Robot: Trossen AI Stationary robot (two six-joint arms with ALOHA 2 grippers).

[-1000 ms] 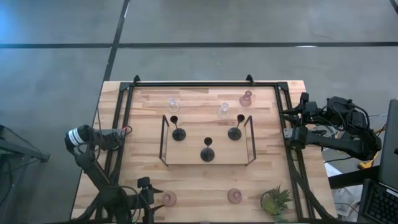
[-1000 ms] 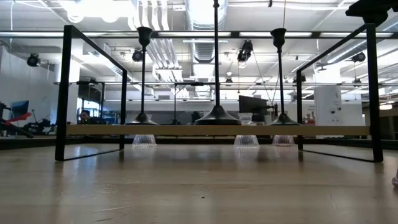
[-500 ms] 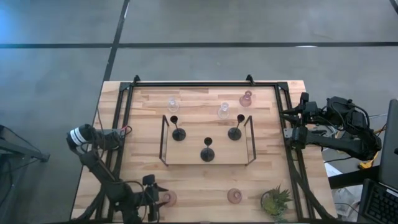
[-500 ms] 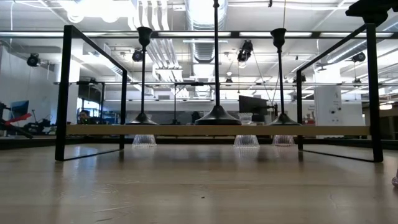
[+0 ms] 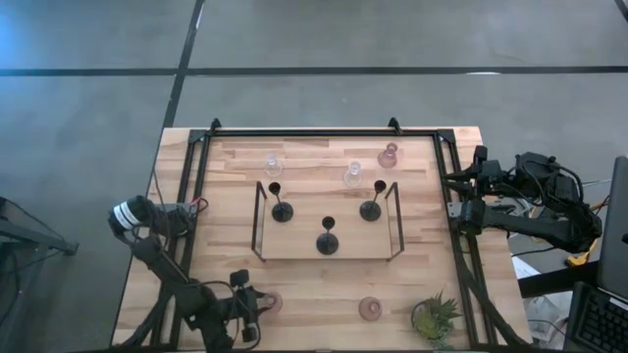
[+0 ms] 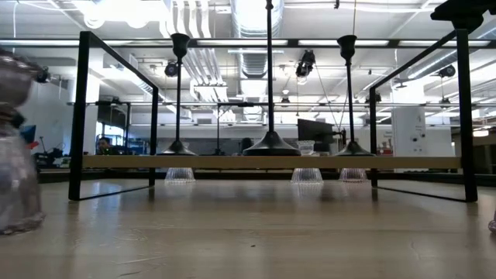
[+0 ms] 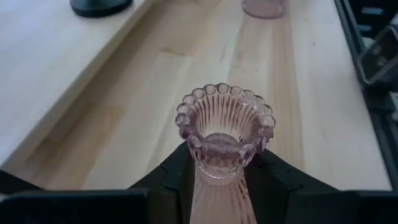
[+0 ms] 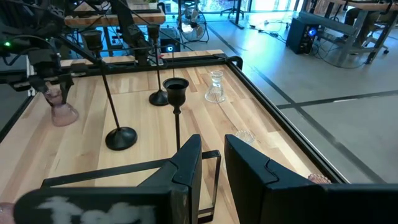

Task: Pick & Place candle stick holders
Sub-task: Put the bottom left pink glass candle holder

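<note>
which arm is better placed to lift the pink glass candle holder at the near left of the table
Left. The left gripper already has its fingers around the ribbed pink glass candle holder; the right gripper waits at the table's right edge.

A gray floor (image 5: 392, 39) lies around the wooden table (image 5: 324, 284). Bright lights (image 6: 116, 12) and pipes (image 6: 248, 19) hang from the ceiling.

Note the pink-tinted, vertically ribbed glass holder (image 7: 224, 140) with its beaded rim. The stemmed holders (image 5: 328, 238) are black. The counter (image 5: 314, 284) is pale wood grain, framed in black. The plant (image 5: 435, 316) is green.
</note>
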